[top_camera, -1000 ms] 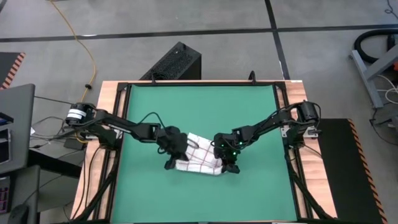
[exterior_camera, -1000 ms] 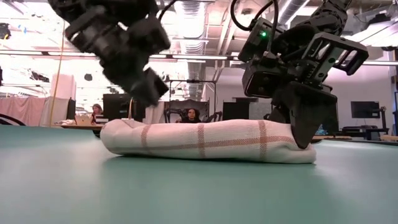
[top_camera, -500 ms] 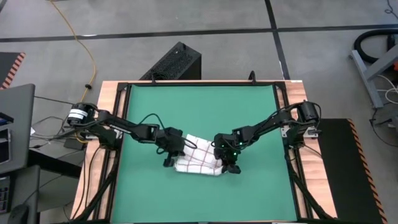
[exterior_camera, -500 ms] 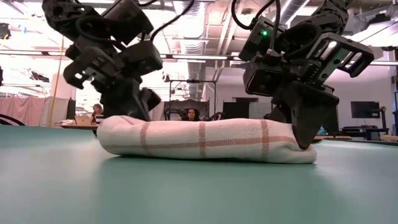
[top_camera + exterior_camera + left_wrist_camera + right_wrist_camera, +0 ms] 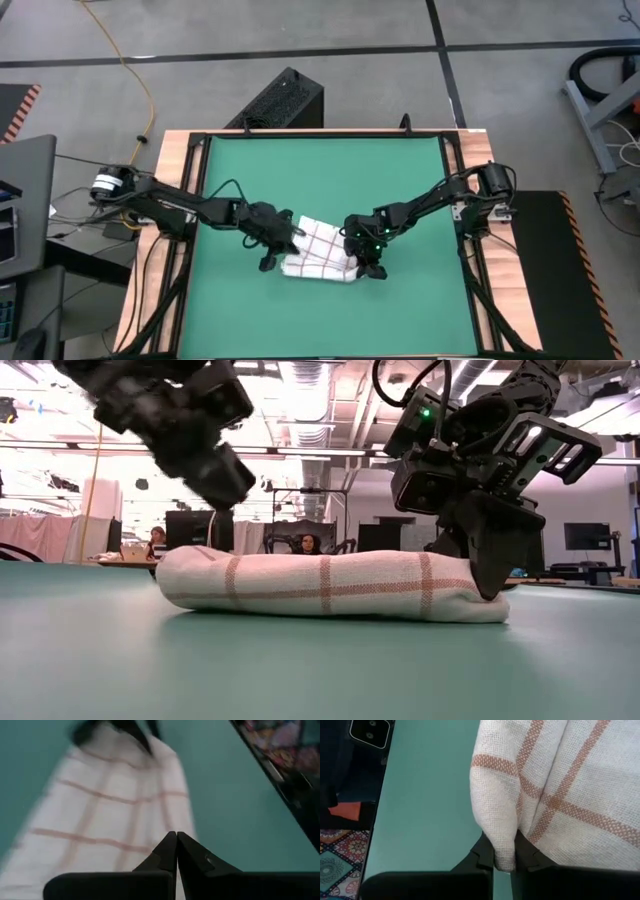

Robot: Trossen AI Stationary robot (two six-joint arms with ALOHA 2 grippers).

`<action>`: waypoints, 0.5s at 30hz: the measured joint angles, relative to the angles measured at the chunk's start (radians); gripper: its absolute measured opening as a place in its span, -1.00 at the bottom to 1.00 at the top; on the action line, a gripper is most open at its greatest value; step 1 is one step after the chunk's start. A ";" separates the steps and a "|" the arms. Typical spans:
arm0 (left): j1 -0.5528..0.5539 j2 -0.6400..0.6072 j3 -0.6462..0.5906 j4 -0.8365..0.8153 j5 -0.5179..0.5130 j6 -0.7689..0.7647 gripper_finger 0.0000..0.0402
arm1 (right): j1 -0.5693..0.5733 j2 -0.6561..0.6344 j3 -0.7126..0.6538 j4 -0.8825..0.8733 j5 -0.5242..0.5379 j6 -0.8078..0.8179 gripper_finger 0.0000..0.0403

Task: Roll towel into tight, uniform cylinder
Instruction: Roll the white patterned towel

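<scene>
The towel (image 5: 318, 252), white with red-brown grid lines, lies as a thick, flattened roll on the green mat (image 5: 320, 170), a little toward the near side of its middle. In the low view the towel (image 5: 330, 585) rests along its whole underside. My left gripper (image 5: 232, 488) is shut and hangs above the towel's left end, clear of it; its wrist view shows the shut fingertips (image 5: 176, 842) over the cloth (image 5: 110, 810). My right gripper (image 5: 490, 585) is shut on the towel's right end. My right gripper pinches a bulging fold of cloth (image 5: 500, 840) at the towel's right end between its two fingers. The fingers (image 5: 495, 560) slant down from the table's right side. Several layers seem caught. The towel stays lying on the mat, slack.
A raised black frame (image 5: 170, 200) borders the mat on all sides. A black box (image 5: 283, 100) stands on the floor beyond the far edge. Bare mat surrounds the towel. People sit in the room behind (image 5: 308, 545).
My left gripper dipped down behind the towel's left end, then rose again and drew back toward the table's left, staying shut. The towel's left end looks slightly flatter than before. My right gripper has kept its hold and place.
</scene>
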 joint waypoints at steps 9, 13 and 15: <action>-0.078 0.135 -0.037 0.049 -0.094 -0.006 -1.00 | 0.000 0.000 0.000 0.002 0.001 -0.002 -0.81; -0.069 0.189 -0.037 0.086 -0.090 -0.006 -1.00 | 0.000 0.000 0.000 0.001 0.001 -0.005 -0.81; -0.060 0.208 -0.036 0.092 -0.080 -0.005 -1.00 | 0.000 0.000 0.000 0.002 0.001 0.000 -0.81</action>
